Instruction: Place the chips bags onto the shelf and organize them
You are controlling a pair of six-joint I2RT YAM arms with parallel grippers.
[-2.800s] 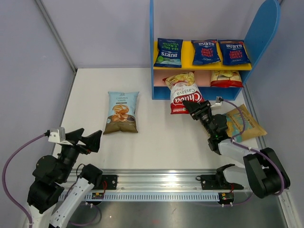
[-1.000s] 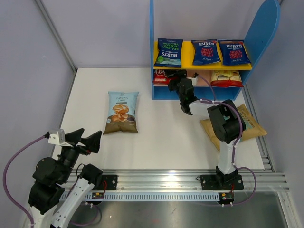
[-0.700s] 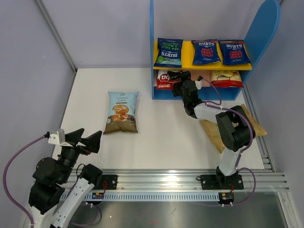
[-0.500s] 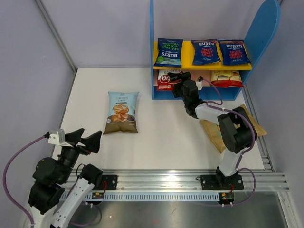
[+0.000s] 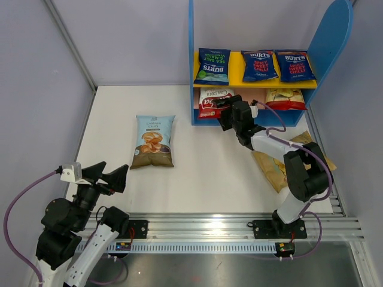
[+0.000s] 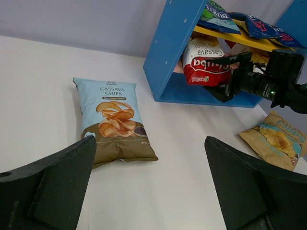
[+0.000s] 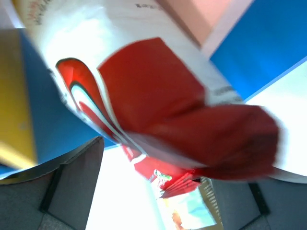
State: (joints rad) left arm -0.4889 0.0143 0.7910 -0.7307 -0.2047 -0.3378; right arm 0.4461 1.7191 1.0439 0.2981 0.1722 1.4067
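Note:
The shelf (image 5: 329, 36) stands at the back right, also in the left wrist view (image 6: 168, 52). Three dark blue Burts bags (image 5: 260, 64) line its yellow board. On the pink board a red-white Chuba bag (image 5: 212, 100) (image 6: 206, 64) (image 7: 158, 96) leans at the left, and a different cream-and-red bag (image 5: 285, 98) lies at the right. My right gripper (image 5: 226, 113) (image 7: 165, 191) is open right in front of the Chuba bag, whose lower edge hangs between the fingers. A cassava bag (image 5: 153, 140) (image 6: 115, 120) lies flat mid-table. A tan-gold bag (image 5: 269, 166) (image 6: 273, 139) lies partly under my right arm. My left gripper (image 5: 111, 176) (image 6: 158, 191) is open over bare table.
Grey walls close in the table on the left, back and right. A metal rail (image 5: 197, 226) runs along the near edge, with both arm bases on it. The shelf's blue base board (image 6: 201, 93) sits directly on the table.
My right arm brought the Chuba bag from the table up to the shelf's pink board, where it now leans at the left, and drew back slightly. The left arm has not moved.

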